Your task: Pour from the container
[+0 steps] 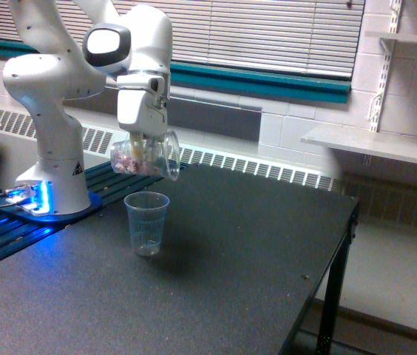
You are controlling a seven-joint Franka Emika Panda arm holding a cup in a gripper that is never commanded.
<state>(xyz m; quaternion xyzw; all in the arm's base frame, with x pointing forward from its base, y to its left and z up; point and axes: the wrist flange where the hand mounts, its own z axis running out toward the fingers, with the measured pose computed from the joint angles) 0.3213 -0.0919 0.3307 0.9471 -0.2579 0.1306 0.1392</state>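
Tipping the container [146, 155] above the slim clear cup [146, 222], the end effector [142, 145] is clamped on its clear wall.
Judged from here, its mouth wants to sit squarely over the cup's rolled rim, turned slowly; pinkish bits lie inside the squat, straight-sided plastic, over a matte dark tabletop [253, 251].

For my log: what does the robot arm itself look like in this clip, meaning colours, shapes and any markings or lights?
The arm is glossy white with rounded, bulbous joints. A black oval panel sits on the wrist housing. Its base carries a small black triangular marking and stands on a plate that glows blue. The pincer hangs from a boxy white hand; its fingers are too blurred to describe.
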